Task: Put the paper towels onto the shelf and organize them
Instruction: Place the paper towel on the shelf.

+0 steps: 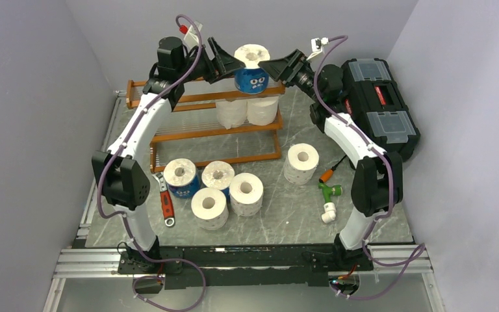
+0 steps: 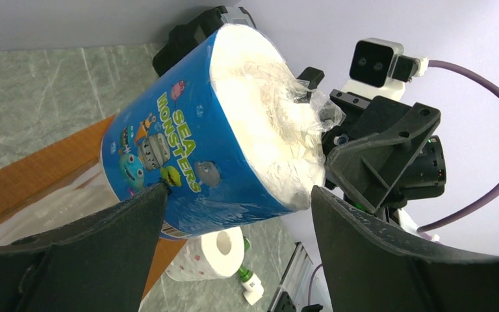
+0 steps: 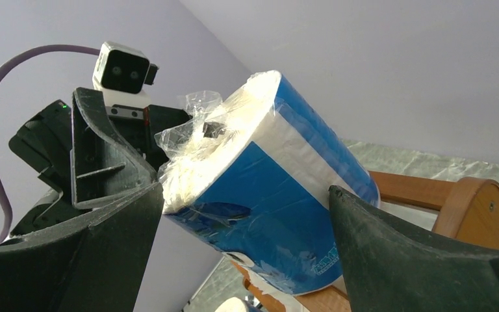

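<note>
A blue-wrapped paper towel roll [image 1: 252, 70] stands upright on the top tier of the orange-brown shelf [image 1: 169, 134]. My left gripper [image 1: 229, 65] is open at its left side, one fingertip [image 2: 156, 192] touching the wrapper [image 2: 169, 149]. My right gripper [image 1: 271, 65] is open at its right side, fingers wide around the roll [image 3: 286, 214]. Two white rolls [image 1: 247, 110] sit on the middle tier. On the table are two blue-wrapped rolls [image 1: 182, 177] and three white rolls [image 1: 245, 193].
A black toolbox [image 1: 380, 104] stands at the back right. A red-handled wrench [image 1: 166, 203] lies left of the rolls. A green and white pipe fitting [image 1: 328, 198] and an orange part [image 1: 328, 174] lie at the right. Grey walls close in on the sides.
</note>
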`<state>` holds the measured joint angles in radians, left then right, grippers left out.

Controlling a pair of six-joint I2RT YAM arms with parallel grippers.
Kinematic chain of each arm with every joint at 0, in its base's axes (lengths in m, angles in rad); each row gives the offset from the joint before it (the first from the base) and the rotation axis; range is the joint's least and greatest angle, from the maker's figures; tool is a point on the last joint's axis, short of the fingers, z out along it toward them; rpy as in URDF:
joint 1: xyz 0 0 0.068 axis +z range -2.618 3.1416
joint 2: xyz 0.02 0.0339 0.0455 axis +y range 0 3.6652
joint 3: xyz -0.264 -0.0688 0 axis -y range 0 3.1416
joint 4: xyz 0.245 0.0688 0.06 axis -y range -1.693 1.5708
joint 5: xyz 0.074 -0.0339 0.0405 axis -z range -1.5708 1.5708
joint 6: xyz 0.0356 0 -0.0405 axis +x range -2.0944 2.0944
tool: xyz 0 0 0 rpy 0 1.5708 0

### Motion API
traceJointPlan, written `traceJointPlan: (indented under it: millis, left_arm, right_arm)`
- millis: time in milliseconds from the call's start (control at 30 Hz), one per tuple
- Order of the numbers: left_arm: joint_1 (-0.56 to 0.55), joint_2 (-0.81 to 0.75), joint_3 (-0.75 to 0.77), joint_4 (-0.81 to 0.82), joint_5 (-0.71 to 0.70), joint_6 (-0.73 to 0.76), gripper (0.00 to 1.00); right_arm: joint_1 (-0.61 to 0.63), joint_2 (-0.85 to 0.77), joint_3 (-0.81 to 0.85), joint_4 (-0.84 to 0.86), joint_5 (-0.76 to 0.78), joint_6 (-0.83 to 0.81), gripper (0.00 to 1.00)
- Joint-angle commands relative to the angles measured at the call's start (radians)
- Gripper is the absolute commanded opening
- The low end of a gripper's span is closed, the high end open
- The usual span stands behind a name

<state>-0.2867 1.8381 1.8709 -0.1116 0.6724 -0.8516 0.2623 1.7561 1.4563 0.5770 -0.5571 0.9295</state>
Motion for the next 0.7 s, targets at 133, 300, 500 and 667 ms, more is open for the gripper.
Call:
traceJointPlan:
  millis: [133,300,500,667]
  left_arm:
    - [-0.026,0.086,0.113,0.063,0.065,-0.044,0.87]
    - [-0.037,0.109,0.129,0.078,0.063,-0.057,0.87]
    - [-0.056,0.134,0.167,0.067,0.061,-0.053,0.87]
    - [-0.069,0.154,0.192,0.063,0.061,-0.054,0.87]
  right_arm:
    - [0.006,-0.083,-0.029,0.036,-0.009,-0.023,1.00]
    - [0.004,-0.094,-0.039,0.020,-0.003,-0.042,1.00]
    - [-0.006,-0.106,-0.060,0.025,0.007,-0.044,1.00]
    - [-0.022,-0.110,-0.077,0.033,0.009,-0.036,1.00]
